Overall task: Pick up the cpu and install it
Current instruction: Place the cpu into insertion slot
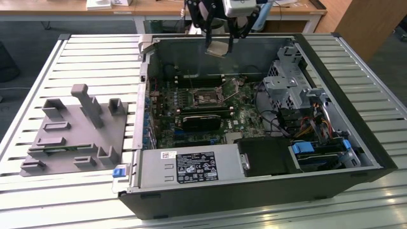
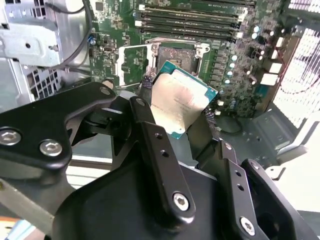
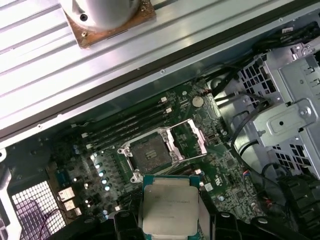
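Tray (image 1: pixel 73 129), grey plastic with upright posts, is lying at the exterior view's left on the slatted table (image 1: pixel 38 200). Computer case (image 1: pixel 254 202), side panel off, is taking up the centre and the exterior view's right. Motherboard (image 1: pixel 190 109) is lying flat inside it. Socket (image 1: pixel 205 98), load plate folded aside, is sitting near mid-frame.

Gripper (image 1: pixel 219 38) is hanging at upper centre of the frame, over the case's far wall, its fingers pinching the cpu (image 1: pixel 217 47) by two opposite edges. The cpu is hanging in the air, tilted, well above the socket and apart from it. Drive cage (image 1: pixel 286 83) is standing further to the exterior view's right.

Hazards, as judged:
- The chip is being carried tilted, so it could meet the socket corner-first and bend the contacts.
- The grip is on thin edges only, so a knock against the open load plate could make the chip slip or twist.
- A mismatched orientation would keep it from seating.
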`<state>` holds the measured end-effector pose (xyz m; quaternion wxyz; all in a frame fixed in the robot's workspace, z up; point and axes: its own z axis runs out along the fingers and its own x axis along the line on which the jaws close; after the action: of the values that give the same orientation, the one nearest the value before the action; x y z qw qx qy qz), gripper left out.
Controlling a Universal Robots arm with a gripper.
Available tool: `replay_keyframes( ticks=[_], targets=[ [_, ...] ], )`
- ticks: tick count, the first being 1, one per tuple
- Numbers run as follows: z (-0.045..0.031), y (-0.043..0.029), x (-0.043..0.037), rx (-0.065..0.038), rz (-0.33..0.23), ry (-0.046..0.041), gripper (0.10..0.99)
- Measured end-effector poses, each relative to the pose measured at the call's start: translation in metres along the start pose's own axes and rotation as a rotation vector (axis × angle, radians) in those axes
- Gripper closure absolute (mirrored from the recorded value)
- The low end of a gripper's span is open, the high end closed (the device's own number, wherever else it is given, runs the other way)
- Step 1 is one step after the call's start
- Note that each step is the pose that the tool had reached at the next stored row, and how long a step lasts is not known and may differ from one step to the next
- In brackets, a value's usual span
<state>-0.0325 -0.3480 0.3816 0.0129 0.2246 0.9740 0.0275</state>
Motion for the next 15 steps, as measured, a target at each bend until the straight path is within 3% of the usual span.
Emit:
replay_keyframes(
  ticks=[15],
  targets=[
    [0.0007,0.0025,0.0012,0.004,0.177,-0.0114,0.553]
  ],
)
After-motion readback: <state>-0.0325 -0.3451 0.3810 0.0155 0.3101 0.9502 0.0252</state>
